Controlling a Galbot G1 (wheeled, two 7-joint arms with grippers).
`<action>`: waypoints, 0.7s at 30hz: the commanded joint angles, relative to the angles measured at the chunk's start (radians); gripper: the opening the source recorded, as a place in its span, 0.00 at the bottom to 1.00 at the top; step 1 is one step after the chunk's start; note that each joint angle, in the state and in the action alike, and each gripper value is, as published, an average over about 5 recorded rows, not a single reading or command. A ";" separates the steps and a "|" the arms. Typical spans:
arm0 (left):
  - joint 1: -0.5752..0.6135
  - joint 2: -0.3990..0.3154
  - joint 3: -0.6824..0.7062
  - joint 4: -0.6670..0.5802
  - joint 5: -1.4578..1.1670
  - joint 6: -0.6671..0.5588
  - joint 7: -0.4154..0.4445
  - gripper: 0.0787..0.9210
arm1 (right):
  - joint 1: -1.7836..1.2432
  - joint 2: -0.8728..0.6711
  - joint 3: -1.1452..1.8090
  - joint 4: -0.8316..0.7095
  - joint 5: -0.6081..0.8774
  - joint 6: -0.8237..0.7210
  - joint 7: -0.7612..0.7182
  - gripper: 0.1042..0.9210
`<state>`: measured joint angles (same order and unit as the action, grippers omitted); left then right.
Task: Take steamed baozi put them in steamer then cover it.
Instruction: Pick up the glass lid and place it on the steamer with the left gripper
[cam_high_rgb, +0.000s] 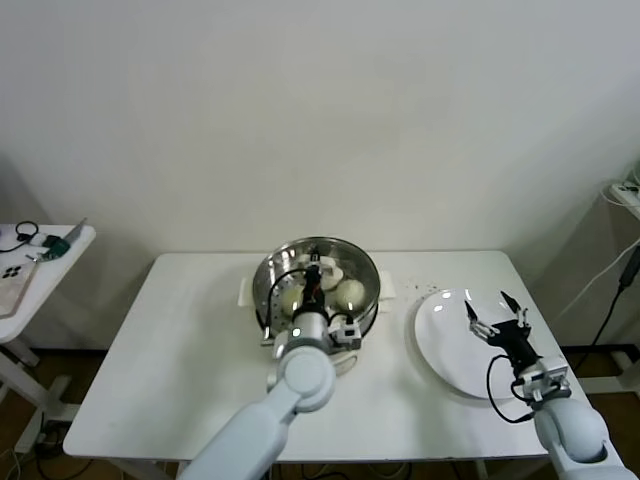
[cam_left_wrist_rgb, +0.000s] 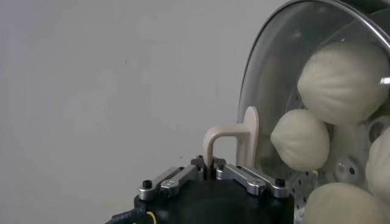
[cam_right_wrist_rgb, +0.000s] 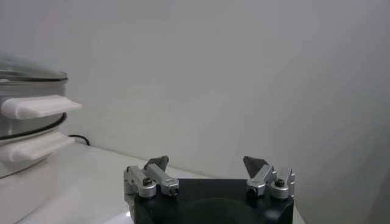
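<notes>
The steamer (cam_high_rgb: 372, 283) stands at the table's back middle, and the round glass lid (cam_high_rgb: 335, 252) lies over it. Through the glass I see off-white baozi (cam_high_rgb: 350, 292) in the basket, also in the left wrist view (cam_left_wrist_rgb: 341, 76). My left gripper (cam_high_rgb: 312, 285) is shut on the lid's cream handle (cam_left_wrist_rgb: 234, 137), which stands between the fingers (cam_left_wrist_rgb: 180, 178). My right gripper (cam_high_rgb: 492, 315) is open and empty above the white plate (cam_high_rgb: 445, 350). In the right wrist view (cam_right_wrist_rgb: 206, 163) its jaws stand wide apart, with the steamer (cam_right_wrist_rgb: 24, 125) far off.
A small side table (cam_high_rgb: 40, 250) with loose items stands at the far left. Cables hang at the right edge (cam_high_rgb: 620, 280). A few dark crumbs (cam_high_rgb: 425, 287) lie between the steamer and the plate. The plate holds nothing.
</notes>
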<state>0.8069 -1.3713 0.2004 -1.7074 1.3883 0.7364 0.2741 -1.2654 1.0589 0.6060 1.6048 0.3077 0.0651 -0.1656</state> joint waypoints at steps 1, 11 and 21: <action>0.005 -0.005 0.001 0.005 -0.001 0.049 -0.005 0.08 | 0.001 -0.001 0.000 -0.001 0.000 0.001 -0.002 0.88; 0.005 -0.024 0.000 0.017 0.003 0.049 -0.017 0.08 | 0.000 0.002 0.001 -0.001 -0.002 0.004 -0.006 0.88; 0.014 -0.013 -0.002 0.023 0.011 0.049 -0.033 0.08 | 0.000 0.004 0.002 -0.002 -0.002 0.007 -0.011 0.88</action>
<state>0.8183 -1.3862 0.2001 -1.6886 1.3957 0.7364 0.2481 -1.2652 1.0615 0.6081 1.6029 0.3055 0.0705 -0.1754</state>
